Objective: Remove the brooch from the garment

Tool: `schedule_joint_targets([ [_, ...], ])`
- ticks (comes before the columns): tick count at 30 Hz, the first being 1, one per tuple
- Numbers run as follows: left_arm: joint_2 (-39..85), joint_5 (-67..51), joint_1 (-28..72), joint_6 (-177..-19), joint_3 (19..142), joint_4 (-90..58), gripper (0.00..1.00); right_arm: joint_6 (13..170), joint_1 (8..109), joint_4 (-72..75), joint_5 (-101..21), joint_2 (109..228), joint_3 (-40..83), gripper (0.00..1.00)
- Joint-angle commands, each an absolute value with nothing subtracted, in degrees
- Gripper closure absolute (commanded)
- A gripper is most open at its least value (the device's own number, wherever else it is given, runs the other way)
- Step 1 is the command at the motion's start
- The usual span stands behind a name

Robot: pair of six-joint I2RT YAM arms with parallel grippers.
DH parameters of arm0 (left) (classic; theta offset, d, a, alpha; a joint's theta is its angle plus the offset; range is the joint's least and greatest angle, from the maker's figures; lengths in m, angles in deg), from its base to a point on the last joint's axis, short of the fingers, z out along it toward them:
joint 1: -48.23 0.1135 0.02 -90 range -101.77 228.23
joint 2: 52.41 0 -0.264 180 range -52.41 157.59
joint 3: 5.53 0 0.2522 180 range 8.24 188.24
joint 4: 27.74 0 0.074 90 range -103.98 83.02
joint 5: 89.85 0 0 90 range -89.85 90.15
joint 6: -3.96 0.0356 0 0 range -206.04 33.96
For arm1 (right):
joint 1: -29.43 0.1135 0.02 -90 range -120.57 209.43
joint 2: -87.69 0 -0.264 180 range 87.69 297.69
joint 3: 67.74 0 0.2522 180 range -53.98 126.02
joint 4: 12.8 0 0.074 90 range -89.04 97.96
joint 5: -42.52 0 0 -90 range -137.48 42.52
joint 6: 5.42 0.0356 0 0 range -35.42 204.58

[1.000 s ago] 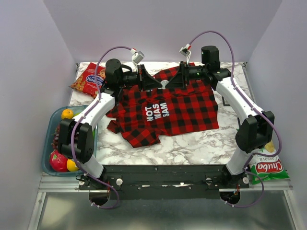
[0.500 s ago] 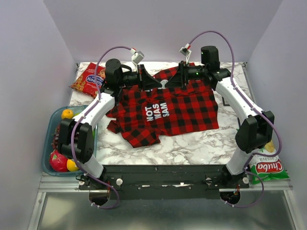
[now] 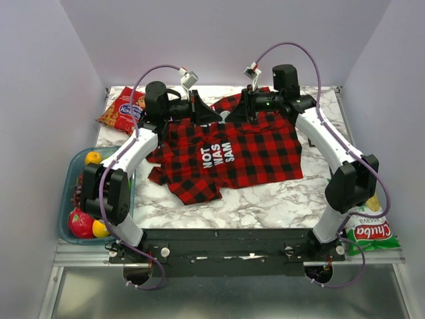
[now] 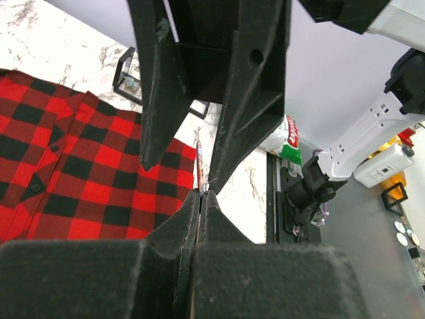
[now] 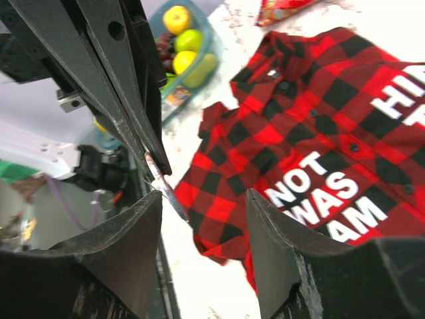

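Seen from above, the shirt (image 3: pixel 259 149) is spread over the marble table (image 3: pixel 265 199) with its white lettering (image 3: pixel 218 154) near the middle. The left gripper (image 3: pixel 211 114) and the right gripper (image 3: pixel 238 113) are brought almost tip to tip over the far half of the shirt, where the brooch shows as a small pale round thing between the fingertips. It is shown by the wrist cameras as well. In the left wrist view a thin silvery-red sliver, apparently the brooch (image 4: pixel 198 163) seen edge-on, is clamped between the clenched left fingers (image 4: pixel 176 226). In the right wrist view the same sliver is seen at the left fingertips, set between the right gripper's widely spread jaws, by which nothing is grasped. Whether the sliver is free of the cloth cannot be told. The collar is laid toward the left, by the left arm. A red snack packet (image 3: pixel 123 109) is placed at the far left corner, a fruit tray (image 3: pixel 72 179) at the left edge and a green packet (image 3: pixel 365 232) beside the right arm's base. Marble is seen between the shirt's near edge and the bases and along the right side.
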State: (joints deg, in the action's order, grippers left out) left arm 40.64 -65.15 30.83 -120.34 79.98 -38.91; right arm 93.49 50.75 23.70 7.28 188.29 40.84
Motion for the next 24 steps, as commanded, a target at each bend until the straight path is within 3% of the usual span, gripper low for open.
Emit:
schedule_joint_targets([
  [1, 40.8, -66.3, 29.8, -121.2, 80.3, -41.1, 1.0, 88.5, 52.9, 27.0, -2.4, 187.2, 43.1, 0.41],
  [11, 39.8, -67.0, 29.6, -119.5, 80.1, -40.0, 1.0, 92.7, 52.8, 28.2, -11.9, 188.0, 43.9, 0.43],
  [24, 37.7, -68.6, 28.3, -110.4, 81.8, -31.3, 1.0, 102.6, 50.3, 29.4, -13.2, 191.8, 46.2, 0.42],
])
